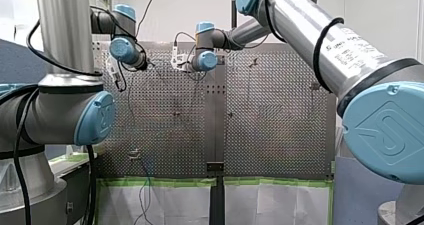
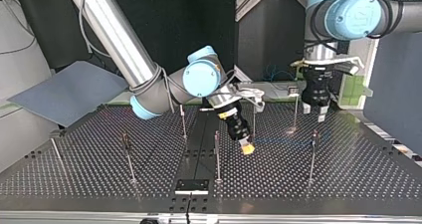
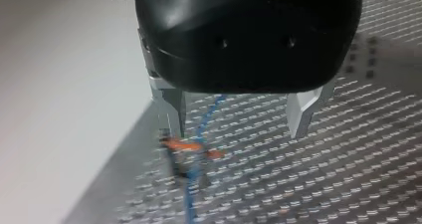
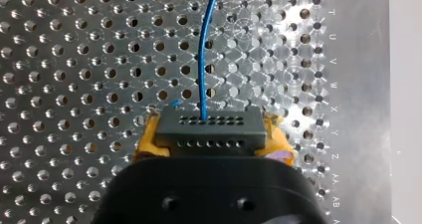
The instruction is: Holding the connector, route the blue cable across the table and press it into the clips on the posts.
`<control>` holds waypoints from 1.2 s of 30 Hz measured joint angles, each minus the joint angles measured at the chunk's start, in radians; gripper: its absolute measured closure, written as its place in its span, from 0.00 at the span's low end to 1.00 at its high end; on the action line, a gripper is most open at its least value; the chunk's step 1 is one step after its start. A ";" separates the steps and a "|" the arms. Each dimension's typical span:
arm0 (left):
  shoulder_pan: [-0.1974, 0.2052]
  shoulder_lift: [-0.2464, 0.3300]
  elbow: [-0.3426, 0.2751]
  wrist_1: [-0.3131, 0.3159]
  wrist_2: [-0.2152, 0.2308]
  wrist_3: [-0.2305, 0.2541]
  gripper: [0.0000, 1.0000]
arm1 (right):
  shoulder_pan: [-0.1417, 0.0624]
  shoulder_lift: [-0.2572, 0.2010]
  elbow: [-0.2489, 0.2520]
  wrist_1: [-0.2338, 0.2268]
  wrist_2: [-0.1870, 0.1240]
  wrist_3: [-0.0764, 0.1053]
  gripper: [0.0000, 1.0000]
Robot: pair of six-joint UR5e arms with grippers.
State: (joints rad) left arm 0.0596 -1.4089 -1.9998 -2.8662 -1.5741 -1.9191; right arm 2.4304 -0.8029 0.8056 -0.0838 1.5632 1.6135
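My right gripper (image 4: 211,137) clamps the connector (image 4: 209,127) between its yellow pads (image 4: 145,142), just above the perforated table (image 4: 64,59). The blue cable (image 4: 201,59) leaves the connector's face and runs straight ahead from it. Apart from the connector, my left gripper (image 3: 235,125) hangs with metal fingers (image 3: 169,104) spread wide, gripping nothing I can see, the cable passing between them beside a blurred orange clip (image 3: 188,147)

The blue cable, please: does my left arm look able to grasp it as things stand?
Probably yes: the left gripper is open and the blue cable runs just ahead, between its fingers, nothing covering it; only the orange clip sits close to one finger.
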 joint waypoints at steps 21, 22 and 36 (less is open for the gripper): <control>-0.061 -0.032 0.043 0.061 0.042 0.156 0.00 | -0.017 0.000 -0.005 0.005 0.021 0.005 1.00; -0.064 -0.038 0.052 0.065 0.044 0.156 0.00 | -0.017 0.000 -0.005 0.005 0.021 0.005 1.00; -0.095 -0.145 0.140 0.088 0.020 0.163 0.00 | -0.018 0.001 -0.005 0.004 0.022 0.008 1.00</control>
State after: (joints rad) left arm -0.0355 -1.5544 -1.8598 -2.7786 -1.5546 -1.7561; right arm 2.4120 -0.8019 0.8004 -0.0799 1.5848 1.6211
